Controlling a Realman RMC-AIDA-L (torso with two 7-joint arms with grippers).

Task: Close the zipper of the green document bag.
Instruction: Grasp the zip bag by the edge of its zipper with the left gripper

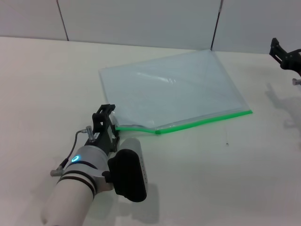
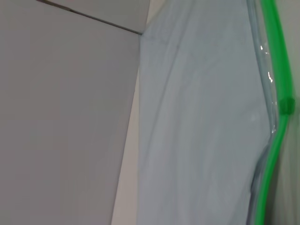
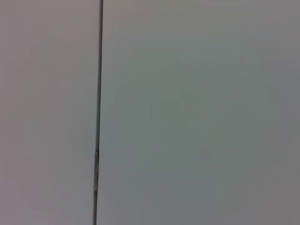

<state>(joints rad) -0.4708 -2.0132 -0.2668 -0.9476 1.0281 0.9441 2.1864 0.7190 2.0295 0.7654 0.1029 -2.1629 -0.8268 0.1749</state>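
Left end effector [image 1: 107, 117] at corner of flat translucent pale-blue plastic document bag [image 1: 174, 87], grip unclear; bright green zipper strip [image 1: 202, 120] just beyond, part gaping, slider [image 1: 158, 132] short of the end.

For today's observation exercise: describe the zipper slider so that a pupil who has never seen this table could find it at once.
Start at the green document bag, the flat translucent pouch lying on the pale table. Follow the zipper, the bright green strip on its near edge, towards the left tool. The slider is the small green block where the strip kinks, thicker than the strip on either side of it.
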